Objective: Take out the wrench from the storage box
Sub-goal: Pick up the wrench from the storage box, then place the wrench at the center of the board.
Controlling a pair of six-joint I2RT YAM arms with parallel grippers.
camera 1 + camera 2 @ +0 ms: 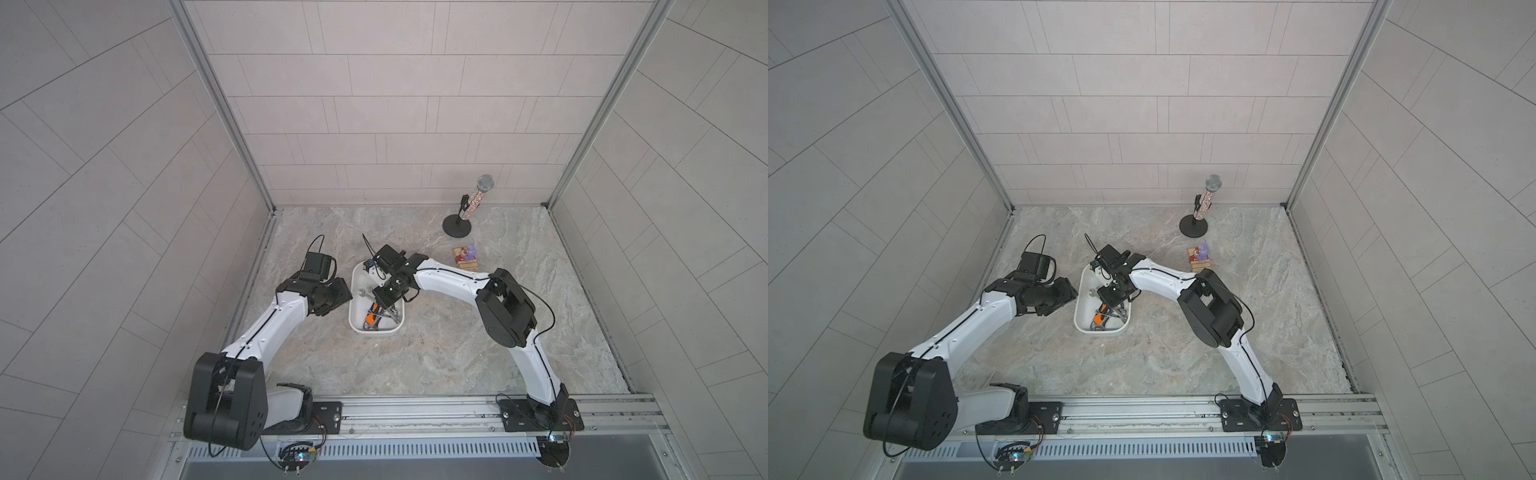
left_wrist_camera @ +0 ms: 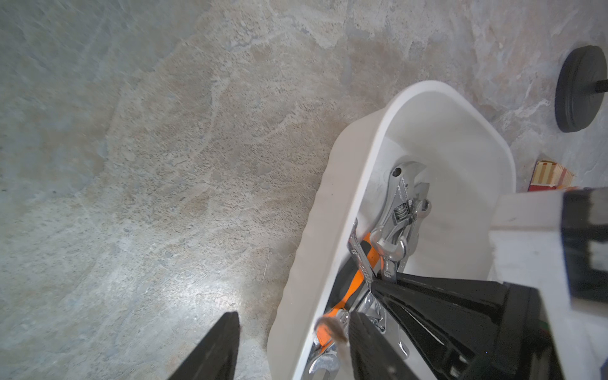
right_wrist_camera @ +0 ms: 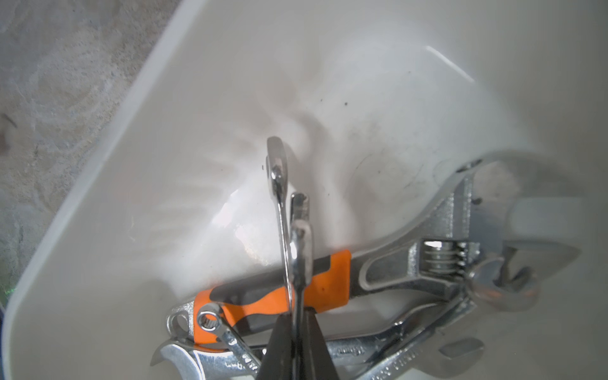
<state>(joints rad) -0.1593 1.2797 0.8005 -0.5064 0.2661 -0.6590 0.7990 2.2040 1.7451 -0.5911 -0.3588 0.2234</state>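
My R pincer [image 3: 297,324] is pinched tight on a thin wrench [image 3: 301,237] down in the box [image 3: 148,148] w/ other tools [image 3: 329,279], so I think I should lift slow & straight up, no bumping them.

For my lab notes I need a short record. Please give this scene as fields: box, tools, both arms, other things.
storage box: white tub, wrenches inside
right gripper: shut on a slim wrench, low inside the box
left gripper: open, beside the box's side wall
other tools: adjustable wrench with orange grip; several chrome wrenches beside and on top of it
elsewhere: microphone on a stand; small purple toy
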